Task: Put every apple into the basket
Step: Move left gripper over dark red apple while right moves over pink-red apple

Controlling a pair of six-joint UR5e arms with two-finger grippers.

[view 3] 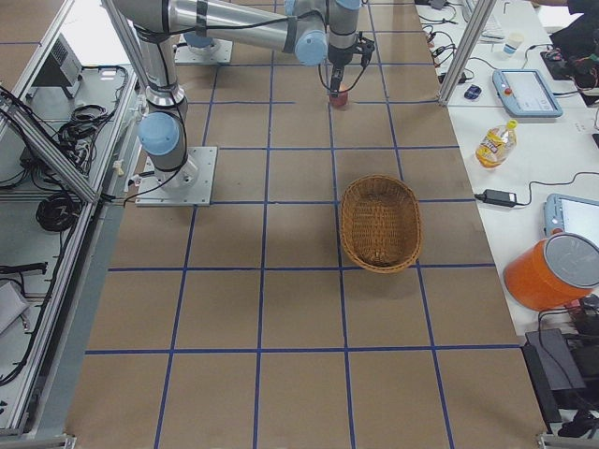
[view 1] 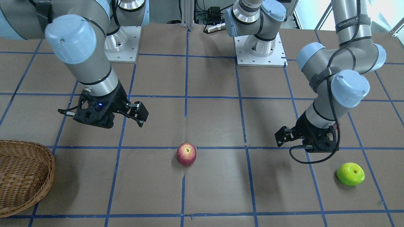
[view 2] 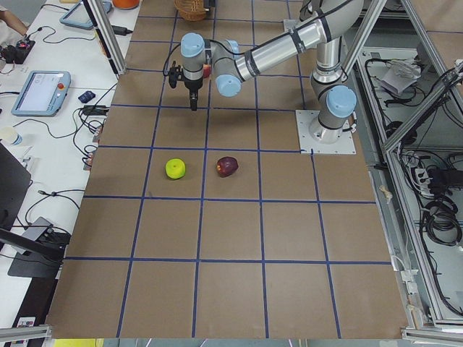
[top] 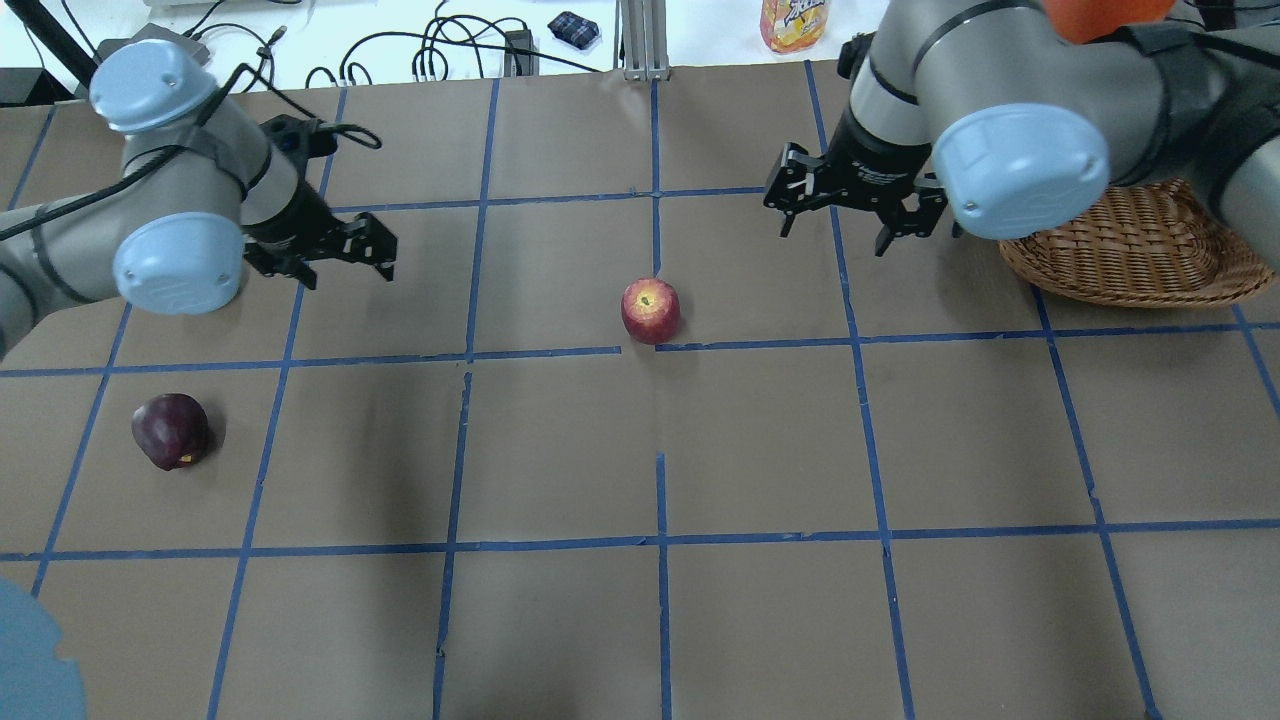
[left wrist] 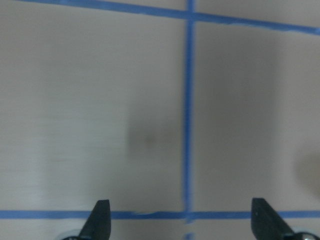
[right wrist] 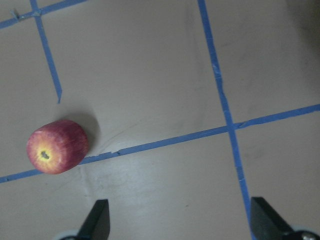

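Note:
The red apple (top: 650, 310) with a yellowish top stands mid-table; it also shows in the front view (view 1: 186, 154) and at the left of the right wrist view (right wrist: 57, 146). The dark maroon apple (top: 172, 430) lies at the left, nearer the robot. The lime green apple (view 1: 350, 173) lies on the far side of the left arm, which hides it from overhead. The wicker basket (top: 1140, 250) sits at the right and holds nothing that I can see. My left gripper (top: 345, 272) is open and empty above bare table. My right gripper (top: 833, 237) is open and empty, between the basket and the red apple.
Blue tape lines grid the brown table. A bottle (top: 795, 22) and cables lie beyond the far edge. An orange bucket (view 3: 552, 271) and tablets stand on the side bench. The green apple (view 2: 175, 168) and the maroon apple (view 2: 227, 166) lie side by side.

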